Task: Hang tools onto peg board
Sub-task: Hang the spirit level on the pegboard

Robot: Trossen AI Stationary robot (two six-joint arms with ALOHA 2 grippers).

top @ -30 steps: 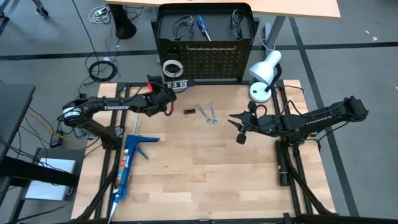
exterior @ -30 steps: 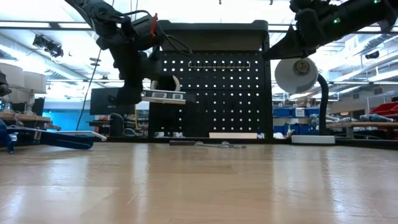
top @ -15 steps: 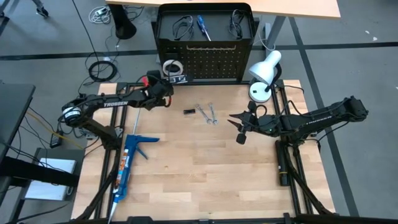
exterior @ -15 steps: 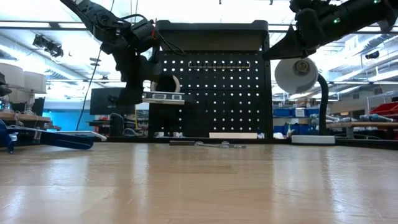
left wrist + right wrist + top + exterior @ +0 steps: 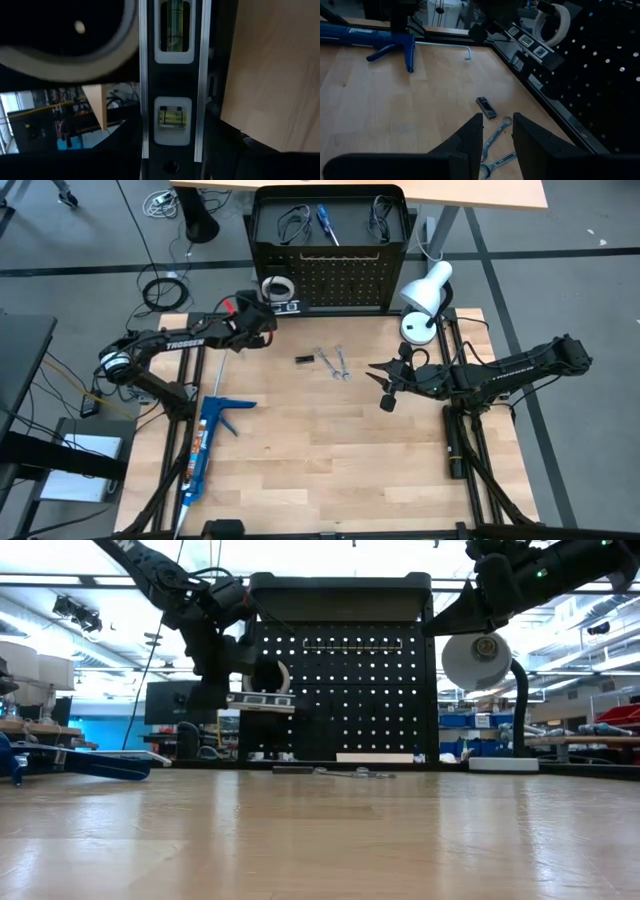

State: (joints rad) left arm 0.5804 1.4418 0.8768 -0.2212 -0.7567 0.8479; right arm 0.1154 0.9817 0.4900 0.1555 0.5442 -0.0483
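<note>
Lettering first, high view: "TROSSEN" in white along each arm's forearm; no other writing legible. Left gripper [image 5: 262, 320] sits at the table's [image 5: 330, 460] far left edge, just in front of the peg board [image 5: 340, 280], a black perforated metal panel with a boxy frame. It carries the black strip with white marks [image 5: 283, 308], which lies beside the white tape ring [image 5: 277, 286] on the board. Blue-handled screwdriver [image 5: 326, 222] and black wire loops [image 5: 292, 222] show at the board's top. Two silver wrenches [image 5: 335, 361] and a small black block [image 5: 305, 359] lie flat on pale wood planks. Blue caulking gun [image 5: 208, 442] at front left; white desk lamp [image 5: 426, 298] at far right. Right gripper [image 5: 385, 383] hovers mid-right over the table, well apart from the board.

Low view: strip [image 5: 260, 700] held level, off the table, against the board's [image 5: 350, 670] left side, tape ring [image 5: 268, 675] just above it. Left fingers pinch the strip.

Left wrist view: strip [image 5: 174, 75] is a spirit level, aluminium edges, two green bubble vials in white windows. Curved tape ring [image 5: 70, 65] beside it.

Right wrist view: right fingers [image 5: 470, 137] slightly spread, nothing between them; wrenches [image 5: 497, 145] and black block [image 5: 486, 107] beyond.
</note>
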